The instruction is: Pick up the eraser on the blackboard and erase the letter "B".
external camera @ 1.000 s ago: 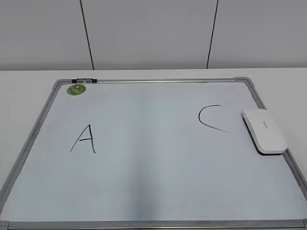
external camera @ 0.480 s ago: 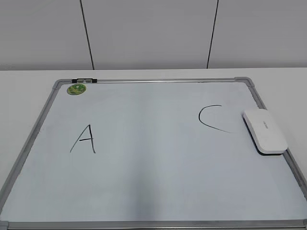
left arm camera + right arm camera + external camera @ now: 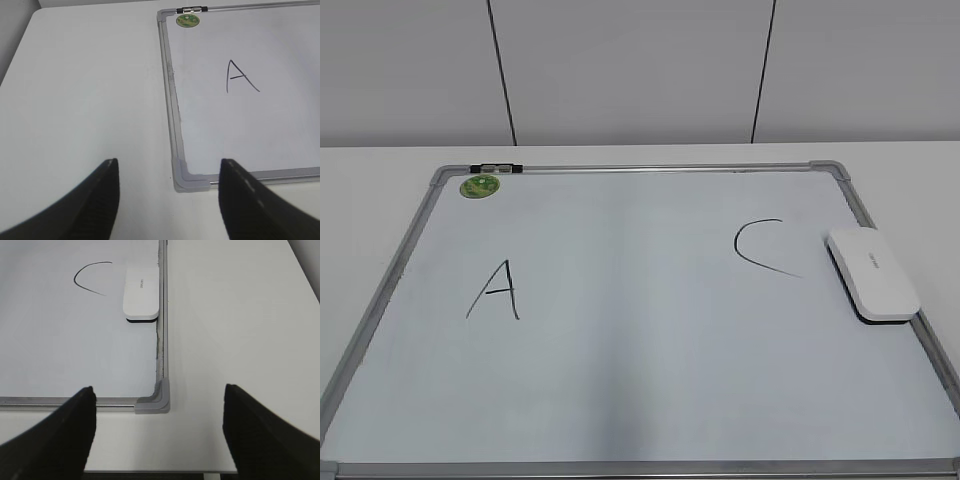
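The blackboard [image 3: 640,350] is a white board with a grey frame, lying flat on the white table. The eraser [image 3: 871,273] lies on its right edge, beside a black "C" [image 3: 760,248]; it also shows in the right wrist view [image 3: 142,294]. A black "A" [image 3: 496,291] is at the left. No letter "B" shows between them. My left gripper [image 3: 167,172] is open and empty over the board's near left corner. My right gripper [image 3: 159,400] is open and empty over the near right corner [image 3: 155,400]. Neither gripper shows in the exterior view.
A small round green magnet [image 3: 479,186] sits at the board's far left corner, also seen in the left wrist view [image 3: 187,20]. A black clip [image 3: 496,168] is on the far frame. White table [image 3: 85,90] lies on both sides of the board. A wall stands behind.
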{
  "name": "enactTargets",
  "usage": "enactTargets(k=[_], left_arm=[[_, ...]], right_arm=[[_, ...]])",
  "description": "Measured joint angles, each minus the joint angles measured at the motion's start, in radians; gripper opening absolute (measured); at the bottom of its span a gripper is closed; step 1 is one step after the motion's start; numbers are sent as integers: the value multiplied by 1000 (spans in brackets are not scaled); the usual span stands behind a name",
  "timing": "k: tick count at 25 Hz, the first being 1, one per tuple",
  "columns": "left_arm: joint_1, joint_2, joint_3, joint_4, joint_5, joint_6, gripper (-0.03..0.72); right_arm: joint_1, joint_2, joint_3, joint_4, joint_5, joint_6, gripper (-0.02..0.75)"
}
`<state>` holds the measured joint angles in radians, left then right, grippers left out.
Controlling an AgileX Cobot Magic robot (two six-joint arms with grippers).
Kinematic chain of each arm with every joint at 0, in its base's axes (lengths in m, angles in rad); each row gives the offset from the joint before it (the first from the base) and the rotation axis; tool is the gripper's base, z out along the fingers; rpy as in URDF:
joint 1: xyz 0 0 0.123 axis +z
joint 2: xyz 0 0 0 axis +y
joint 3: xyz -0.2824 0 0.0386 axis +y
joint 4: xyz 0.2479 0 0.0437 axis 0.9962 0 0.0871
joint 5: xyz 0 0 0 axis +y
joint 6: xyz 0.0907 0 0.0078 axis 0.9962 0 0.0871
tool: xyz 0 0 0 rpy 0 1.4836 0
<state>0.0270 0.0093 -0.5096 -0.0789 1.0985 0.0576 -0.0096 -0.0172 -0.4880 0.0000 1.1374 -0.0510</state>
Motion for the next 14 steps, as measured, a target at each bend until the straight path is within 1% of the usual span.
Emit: enactTargets(k=[14], left_arm=[[0,0,0,0,0,0,461]], right_arm=[[0,0,0,0,2,0,587]])
